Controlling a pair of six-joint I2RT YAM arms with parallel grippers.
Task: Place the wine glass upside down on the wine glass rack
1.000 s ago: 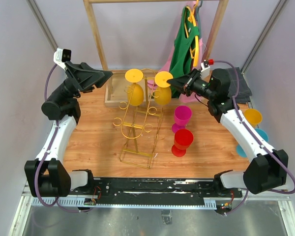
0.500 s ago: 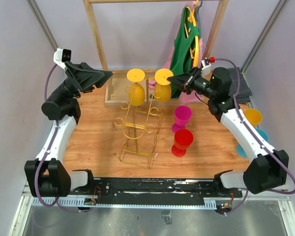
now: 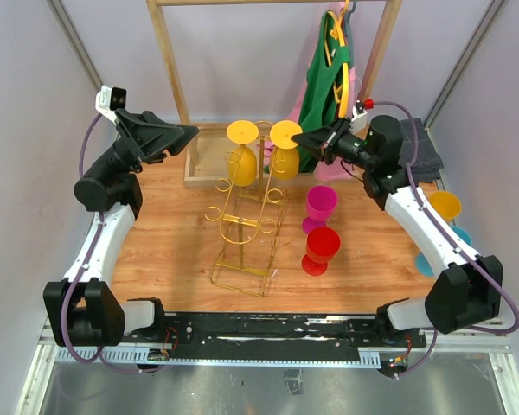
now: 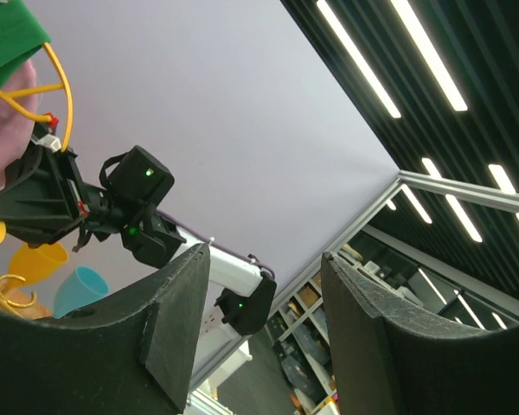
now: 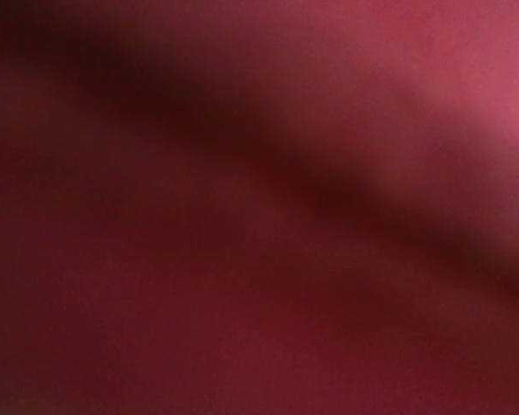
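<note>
The gold wire wine glass rack (image 3: 242,226) stands mid-table. Two yellow wine glasses hang upside down at its top, one on the left (image 3: 241,161) and one on the right (image 3: 285,157), feet uppermost. My right gripper (image 3: 301,139) is shut, its tip right beside the right glass's foot; I cannot tell if they touch. The right wrist view is a dark red blur. My left gripper (image 3: 187,132) hangs open in the air left of the rack, holding nothing. In the left wrist view the open left gripper (image 4: 266,259) points up at the wall and ceiling.
A magenta glass (image 3: 321,205) and a red glass (image 3: 322,246) stand upright right of the rack. A yellow glass (image 3: 445,206) and a teal one (image 3: 460,239) sit at the right edge. A wooden tray (image 3: 195,166) and a wooden rail with a green garment (image 3: 324,82) are behind.
The right arm's wrist has shifted slightly up and back, its tip staying by the right glass's foot. The rack top with both glasses has swayed slightly. The left arm has not moved.
</note>
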